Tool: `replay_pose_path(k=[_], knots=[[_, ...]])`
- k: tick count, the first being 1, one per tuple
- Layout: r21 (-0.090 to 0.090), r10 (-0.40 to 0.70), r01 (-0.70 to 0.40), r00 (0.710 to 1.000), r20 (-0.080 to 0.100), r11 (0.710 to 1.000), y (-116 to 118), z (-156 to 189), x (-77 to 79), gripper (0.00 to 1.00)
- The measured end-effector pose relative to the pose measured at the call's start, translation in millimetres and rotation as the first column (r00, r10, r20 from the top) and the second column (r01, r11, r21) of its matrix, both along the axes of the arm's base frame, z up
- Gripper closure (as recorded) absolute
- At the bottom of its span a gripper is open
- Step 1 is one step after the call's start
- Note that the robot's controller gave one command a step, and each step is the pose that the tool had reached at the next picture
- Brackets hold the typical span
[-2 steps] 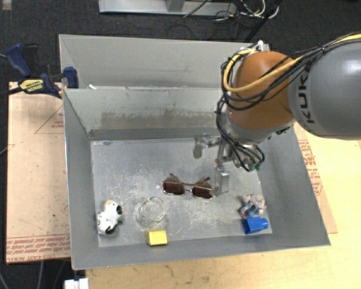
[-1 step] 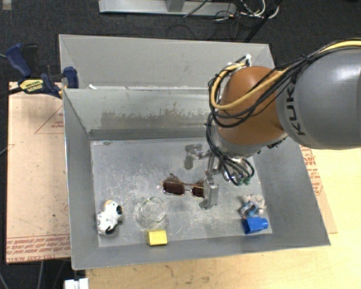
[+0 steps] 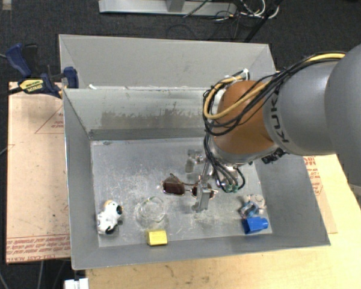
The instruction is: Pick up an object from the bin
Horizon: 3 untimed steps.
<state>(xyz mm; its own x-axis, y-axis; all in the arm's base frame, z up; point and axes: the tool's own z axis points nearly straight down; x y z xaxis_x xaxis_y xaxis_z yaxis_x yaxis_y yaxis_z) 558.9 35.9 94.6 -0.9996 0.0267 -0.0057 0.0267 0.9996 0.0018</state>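
Gripper [image 3: 201, 200]: centre frame, low over the bin [image 3: 168, 110] floor, as a pick requires; just right of a dark brown lump [image 3: 173, 186]. Spread or pinching: cannot tell. Yellow block [image 3: 157, 238] well apart.

**Gripper low at mid-bin, beside a dark brown piece**

The gripper [image 3: 201, 201] hangs close to the floor of the grey bin [image 3: 78, 161], just right of a dark brown object [image 3: 173, 187]. Along the front lie a white-and-black toy [image 3: 109, 217], a clear cup [image 3: 150, 211] and a yellow block [image 3: 157, 238]. A blue object [image 3: 255, 225] sits at the front right.
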Motion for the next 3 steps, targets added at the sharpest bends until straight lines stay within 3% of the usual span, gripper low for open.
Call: replay_pose_path(k=[1,3], knots=[[0.0,0.024,-0.024,1.0,-0.006,1.0,-2.4,-24.2,-11.5,1.0],[0.0,0.024,-0.024,1.0,-0.005,1.0,-2.4,-24.0,-11.4,1.0]])
